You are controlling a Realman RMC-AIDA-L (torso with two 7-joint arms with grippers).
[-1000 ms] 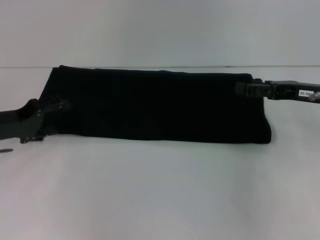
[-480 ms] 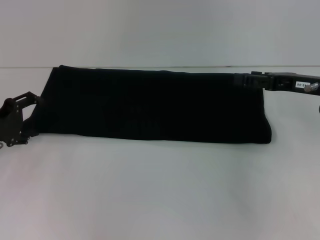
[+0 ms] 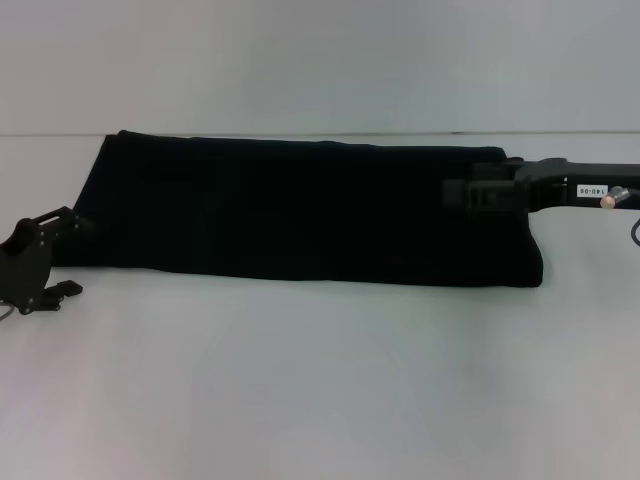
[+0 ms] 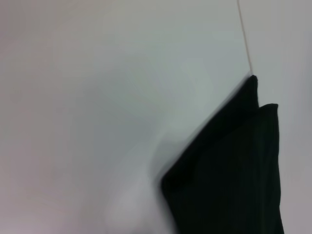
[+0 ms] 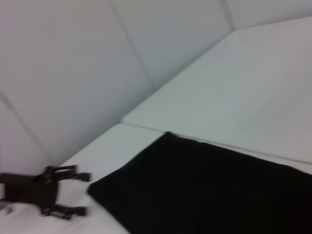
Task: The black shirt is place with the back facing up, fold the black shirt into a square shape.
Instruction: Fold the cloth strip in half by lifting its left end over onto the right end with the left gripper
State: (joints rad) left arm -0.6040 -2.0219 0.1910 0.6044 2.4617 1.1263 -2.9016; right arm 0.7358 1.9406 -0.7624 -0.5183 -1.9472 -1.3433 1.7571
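The black shirt [image 3: 300, 205] lies folded into a long flat strip across the white table [image 3: 320, 380]; no lettering shows. Its left end shows in both wrist views. My left gripper [image 3: 72, 255] is open and empty, just off the shirt's left end, near the table surface. It also shows in the right wrist view [image 5: 87, 193] with its fingers spread. My right gripper [image 3: 455, 192] reaches in from the right over the shirt's right end, dark against the dark cloth.
A seam runs close to the shirt's back edge, with more white table beyond it and a pale wall farther off. Bare white table lies in front of the shirt.
My left gripper has pulled back to the left. My right gripper has moved leftward, farther in over the shirt's right end.
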